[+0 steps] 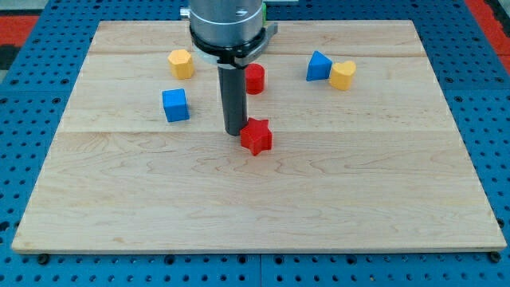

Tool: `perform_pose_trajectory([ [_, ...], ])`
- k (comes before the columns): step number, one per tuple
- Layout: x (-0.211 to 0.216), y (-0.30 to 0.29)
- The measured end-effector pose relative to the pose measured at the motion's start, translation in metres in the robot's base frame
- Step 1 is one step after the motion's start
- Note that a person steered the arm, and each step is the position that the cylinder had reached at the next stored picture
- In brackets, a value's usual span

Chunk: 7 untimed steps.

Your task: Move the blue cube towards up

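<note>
The blue cube [175,104] sits on the wooden board [255,199] at the view's left of centre. My tip [235,131] is down on the board to the right of the blue cube, with a clear gap between them. The tip stands just left of a red star block [256,136], close to or touching it.
A yellow hexagonal block [182,63] lies above the blue cube. A red cylinder [254,79] stands behind the rod. A blue triangular block [318,66] and a yellow heart-shaped block [343,75] sit together at the upper right.
</note>
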State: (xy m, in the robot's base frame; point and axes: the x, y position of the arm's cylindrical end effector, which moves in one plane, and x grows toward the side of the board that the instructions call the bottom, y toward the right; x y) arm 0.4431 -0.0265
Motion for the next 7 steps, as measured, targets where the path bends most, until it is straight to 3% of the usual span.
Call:
perform_pose_trajectory([
  [1, 0.029, -0.036],
  [5, -0.018, -0.118],
  [7, -0.024, -0.106],
])
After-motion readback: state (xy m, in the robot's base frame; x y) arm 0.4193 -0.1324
